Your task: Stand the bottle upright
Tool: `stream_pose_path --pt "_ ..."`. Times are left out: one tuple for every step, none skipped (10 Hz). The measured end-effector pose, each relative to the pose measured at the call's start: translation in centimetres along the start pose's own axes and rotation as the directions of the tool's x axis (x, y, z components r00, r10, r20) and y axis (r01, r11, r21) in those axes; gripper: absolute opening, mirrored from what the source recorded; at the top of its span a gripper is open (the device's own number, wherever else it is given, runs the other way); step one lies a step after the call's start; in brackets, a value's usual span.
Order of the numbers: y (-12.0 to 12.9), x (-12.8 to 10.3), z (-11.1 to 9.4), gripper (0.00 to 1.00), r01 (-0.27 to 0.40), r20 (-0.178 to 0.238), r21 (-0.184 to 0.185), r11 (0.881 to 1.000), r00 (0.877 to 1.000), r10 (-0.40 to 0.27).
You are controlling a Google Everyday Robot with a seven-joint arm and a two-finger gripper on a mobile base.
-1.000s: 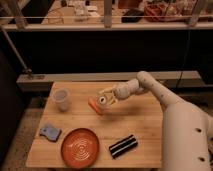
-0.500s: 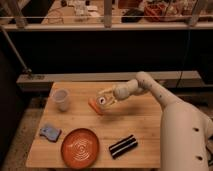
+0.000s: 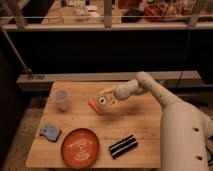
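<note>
Reaching in from the right, the smooth white arm point(image 3: 152, 92) bends over the middle of the pale wooden table point(image 3: 150, 125) and ends in the tool point(image 3: 112, 96), which hangs well above the boards. The bottle point(image 3: 103, 101) sits right at the tool's tip, a small tan, rounded shape tilted on its side with its whitish round cap turned towards the camera. Whether the tool is clamped on it or merely set against it I cannot tell (the two pale shapes run together). Well below the bottle lies a stubby orange carrot point(image 3: 94, 106), clear of it. A clear plastic cup point(image 3: 61, 99) stands upright, well apart to the left. Nearer the front edge lie a round orange plate point(image 3: 80, 148) with ringed grooves, a small blue object point(image 3: 50, 132) and a black-and-white striped bar point(image 3: 122, 146).
</note>
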Motion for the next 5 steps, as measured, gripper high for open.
stream_pose_path --pt "0.2 -0.2 -0.2 0.05 -0.007 -0.001 -0.004 1.0 1.0 0.007" --pt "0.7 -0.7 -0.4 0.05 -0.018 0.0 -0.005 1.0 1.0 0.018" --pt "1.2 -1.1 -0.8 0.05 -0.028 -0.002 -0.002 1.0 1.0 0.028" --pt "1.7 -1.8 -1.3 0.05 -0.037 -0.003 0.001 0.999 0.999 0.037" --pt "2.1 -2.3 -1.8 0.05 -0.043 -0.006 0.005 0.999 0.999 0.043"
